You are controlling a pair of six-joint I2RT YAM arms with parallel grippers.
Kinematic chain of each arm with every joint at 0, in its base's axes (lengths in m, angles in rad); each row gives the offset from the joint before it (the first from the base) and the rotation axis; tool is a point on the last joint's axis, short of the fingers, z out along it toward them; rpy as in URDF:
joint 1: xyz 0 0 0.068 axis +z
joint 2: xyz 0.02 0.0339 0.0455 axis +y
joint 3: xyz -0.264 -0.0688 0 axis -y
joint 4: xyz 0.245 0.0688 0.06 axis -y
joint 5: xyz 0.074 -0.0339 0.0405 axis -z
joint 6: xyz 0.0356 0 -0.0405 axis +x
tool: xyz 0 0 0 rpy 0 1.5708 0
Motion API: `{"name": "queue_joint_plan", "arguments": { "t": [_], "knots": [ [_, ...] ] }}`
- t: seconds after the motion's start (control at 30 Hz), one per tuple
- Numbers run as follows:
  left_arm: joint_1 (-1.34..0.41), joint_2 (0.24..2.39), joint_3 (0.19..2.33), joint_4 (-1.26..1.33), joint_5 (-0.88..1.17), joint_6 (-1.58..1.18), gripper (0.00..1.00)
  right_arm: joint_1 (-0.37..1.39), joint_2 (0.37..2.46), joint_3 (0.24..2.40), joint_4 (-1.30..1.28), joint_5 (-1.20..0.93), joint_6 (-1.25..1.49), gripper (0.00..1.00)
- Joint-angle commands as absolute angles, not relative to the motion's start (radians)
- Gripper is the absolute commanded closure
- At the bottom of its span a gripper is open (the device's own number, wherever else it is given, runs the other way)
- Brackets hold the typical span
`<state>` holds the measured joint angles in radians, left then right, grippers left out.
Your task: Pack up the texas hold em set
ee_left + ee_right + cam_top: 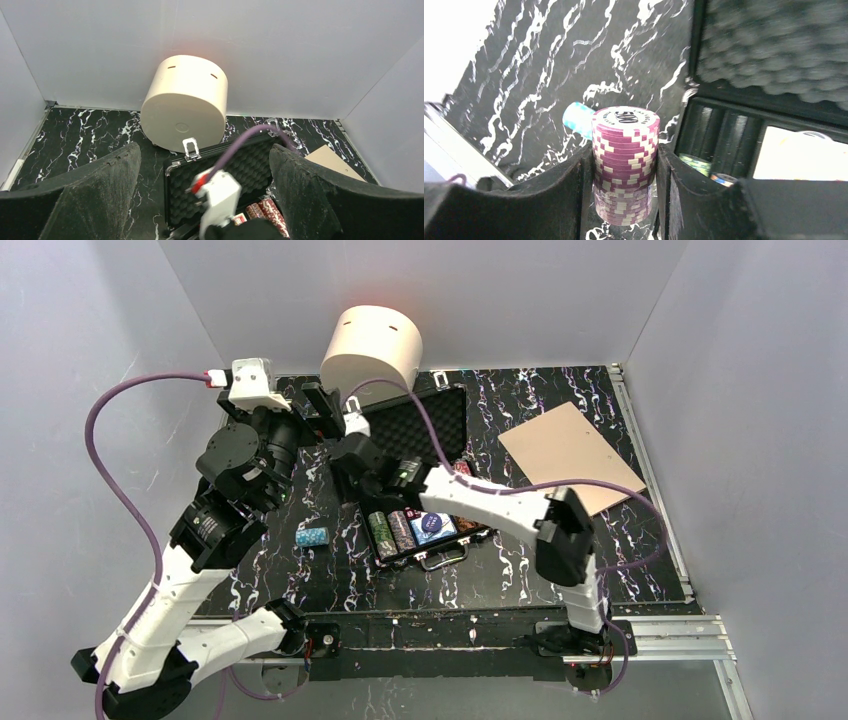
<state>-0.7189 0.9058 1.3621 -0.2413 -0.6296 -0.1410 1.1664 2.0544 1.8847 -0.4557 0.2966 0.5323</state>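
Right gripper (624, 156): clamped on the purple chip stack (625, 145), one finger pressed to each side of the column.
Held stack: upright between the pads, its printed top disc above the fingertips; its bottom is clear of the table.
Briefcase (455, 420): open, just off the right finger; its ribbed chip slots (719, 135) lie past that finger, with a few chips already low in them.
Blue chip stack (576, 117): lying on the table beyond the left finger, outside the case.
Left gripper (205, 150): jaws wide apart, holding nothing, hovering with the raised lid ahead of it and the cream cylinder (184, 102) farther ahead.
Risk, loose discs: the pads appear to grip the column by friction alone, so lower chips could slide out on a tilt.
Risk, case wall: a low carry toward the slots could knock the stack's base on the rim and splay it.
Risk, purple cable (430, 430): it arches through the air above the lid, and a snag might drag the lid down.
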Motion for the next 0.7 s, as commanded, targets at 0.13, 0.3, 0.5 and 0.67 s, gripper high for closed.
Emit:
{"name": "queue_joint_plan", "arguments": {
  "t": [0.13, 0.3, 0.5, 0.67],
  "knots": [
    [-0.717, 0.862, 1.342, -0.236, -0.654, -0.16, 0.02, 1.077, 1.812, 1.628, -0.306, 0.464, 0.61, 0.61],
    [-0.717, 0.858, 1.334, -0.253, -0.641, -0.199, 0.02, 1.039, 1.758, 1.537, -0.31, 0.423, 0.675, 0.6],
    [-0.717, 0.85, 1.304, -0.247, -0.627, -0.232, 0.02, 1.031, 1.78, 1.52, -0.315, 0.347, 0.701, 0.59],
    [-0.717, 0.873, 1.284, -0.215, -0.628, -0.246, 0.02, 1.019, 1.808, 1.519, -0.316, 0.306, 0.658, 0.59]
  ]
}}
